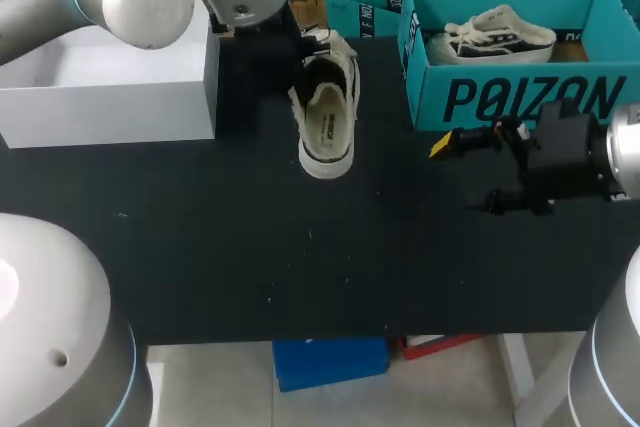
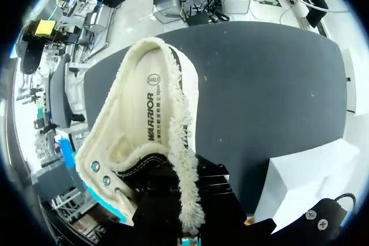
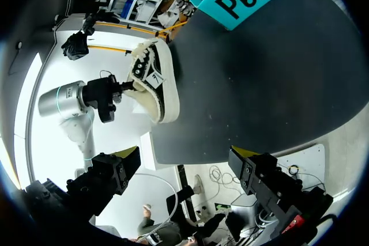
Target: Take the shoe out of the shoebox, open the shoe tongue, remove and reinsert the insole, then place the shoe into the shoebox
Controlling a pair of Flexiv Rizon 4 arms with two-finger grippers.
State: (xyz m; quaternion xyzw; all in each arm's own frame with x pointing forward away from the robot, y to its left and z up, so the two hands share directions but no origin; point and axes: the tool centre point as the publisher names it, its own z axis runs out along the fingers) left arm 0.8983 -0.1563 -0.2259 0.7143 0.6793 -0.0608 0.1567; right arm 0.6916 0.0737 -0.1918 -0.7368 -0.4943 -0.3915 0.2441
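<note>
Though unclear overhead, shoe (image 2: pixel 144 113) in L jaws (wrist)

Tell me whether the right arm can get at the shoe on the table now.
Probably yes. Its open claw faces the shoe across bare table, with nothing between; the left claw grips only one end.

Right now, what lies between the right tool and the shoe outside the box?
Nothing: only bare black table separates the right tool from the shoe, as the head view shows.
</note>
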